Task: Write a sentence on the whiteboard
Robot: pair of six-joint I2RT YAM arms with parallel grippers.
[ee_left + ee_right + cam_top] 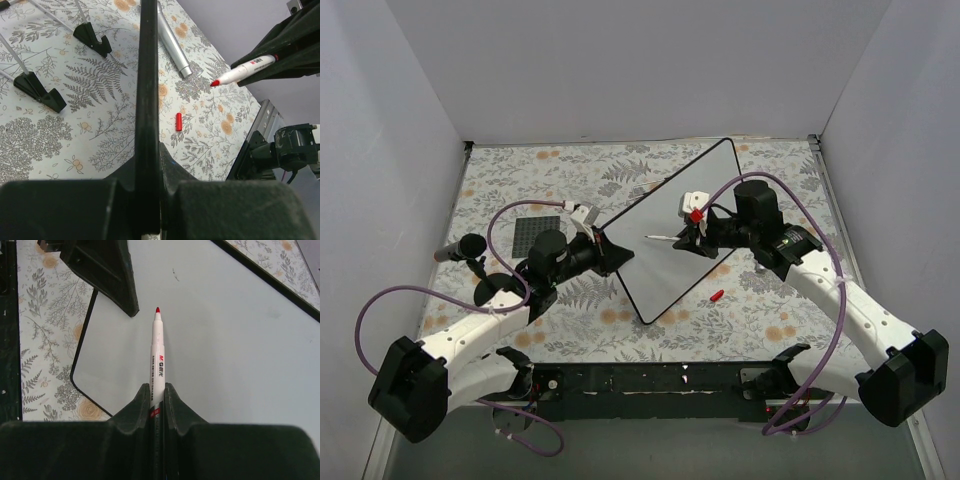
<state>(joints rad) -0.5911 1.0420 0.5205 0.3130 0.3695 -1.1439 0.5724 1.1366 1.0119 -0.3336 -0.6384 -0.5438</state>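
The whiteboard [670,255] is held tilted above the table's middle, and its white face [240,340] shows no red sentence, only a tiny dark speck. My left gripper [605,250] is shut on the board's left black rim [147,75], one jaw on each side [149,167]. My right gripper [692,236] is shut on a white marker with a red tip [158,350], uncapped. The tip points at the board face, close to it; contact cannot be told. The marker also shows in the left wrist view [245,70].
A small red marker cap [717,296] lies on the floral tablecloth in front of the board [178,121]. A black mesh pad [535,233] and a microphone-like rod [460,248] lie at the left. Black stand feet [92,39] and a silver tube [172,40] lie nearby.
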